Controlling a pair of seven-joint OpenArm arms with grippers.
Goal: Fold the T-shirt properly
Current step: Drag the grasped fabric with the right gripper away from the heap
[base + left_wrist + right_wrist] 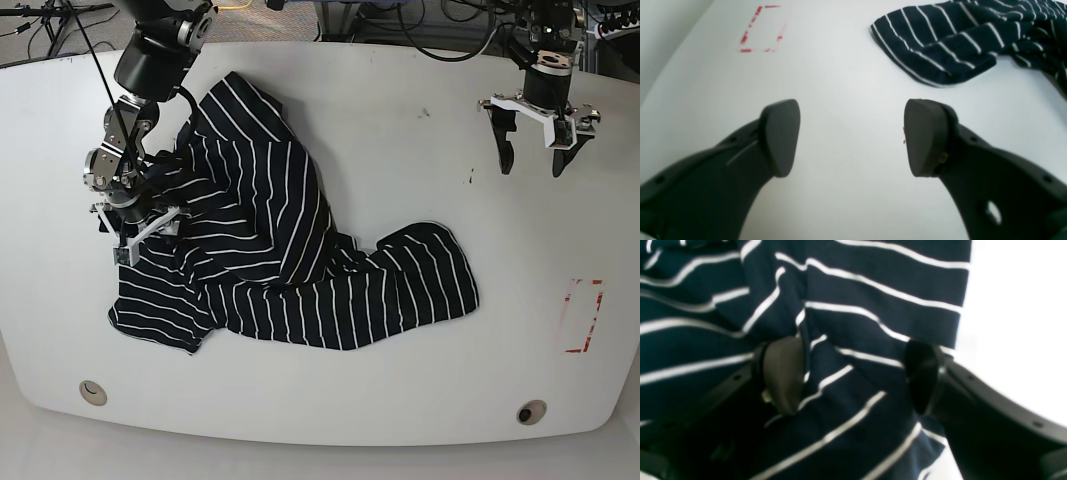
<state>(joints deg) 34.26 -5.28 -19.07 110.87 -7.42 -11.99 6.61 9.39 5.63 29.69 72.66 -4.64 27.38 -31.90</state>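
The T-shirt, black with thin white stripes, lies crumpled across the left and middle of the white table. My right gripper is down on its left part. In the right wrist view the right gripper is open, its fingers wide apart with striped fabric lying between and under them; I see no pinch on the cloth. My left gripper hangs open over bare table at the far right, away from the shirt. In the left wrist view the left gripper holds nothing, and a shirt end lies beyond it.
A red dashed rectangle is marked on the table near the right edge, also seen from the left wrist as a red dashed rectangle. Two round holes sit near the front edge. Cables and stands crowd the back.
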